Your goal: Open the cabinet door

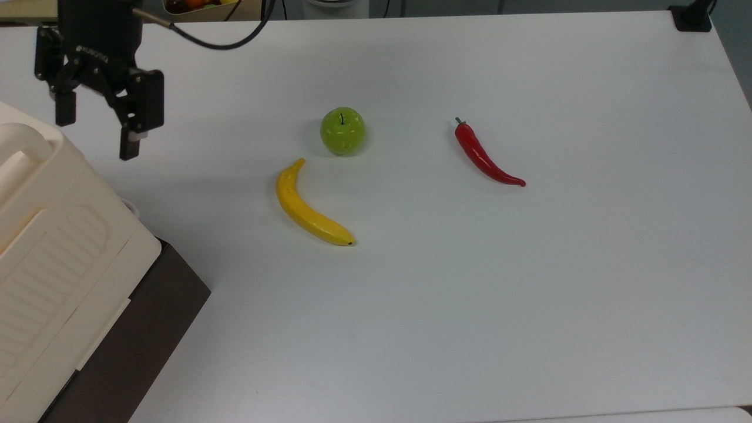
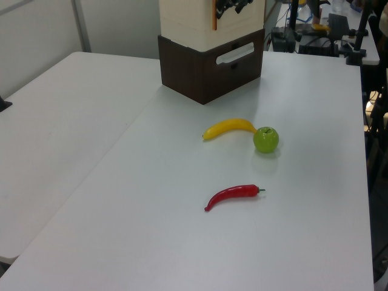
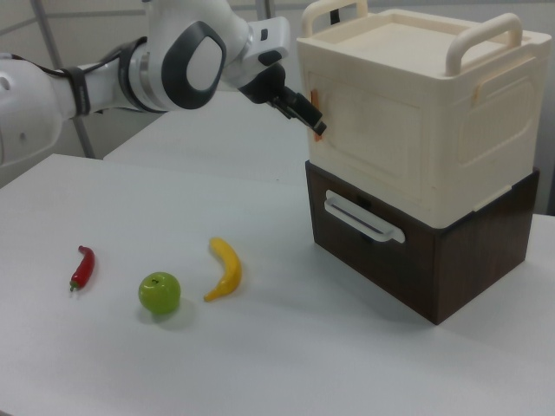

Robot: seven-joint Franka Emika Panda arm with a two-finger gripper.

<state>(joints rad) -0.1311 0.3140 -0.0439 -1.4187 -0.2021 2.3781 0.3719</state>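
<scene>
Your gripper (image 1: 97, 132) is wide open with nothing in it; both fingers (image 1: 130, 144) point down in the top view. It hangs over the white table (image 1: 529, 294) just beside the far corner of the big cream box (image 1: 53, 235), at the top view's upper left.

In the right view the gripper (image 3: 305, 117) sits right at the box's left vertical edge, next to a small orange tab (image 3: 313, 97). I can't tell if it's touching.

The cabinet door (image 3: 368, 139) is the cream front panel of the box facing the right view's left. It lies flush with the box, shut. Below it you've got the dark brown base (image 3: 416, 260) with a white handle (image 3: 364, 217).

On the table, well apart from the gripper: a banana (image 1: 308, 205), a green apple (image 1: 342, 130) just beyond it, and a red chili (image 1: 484, 155) further to the top view's right.
</scene>
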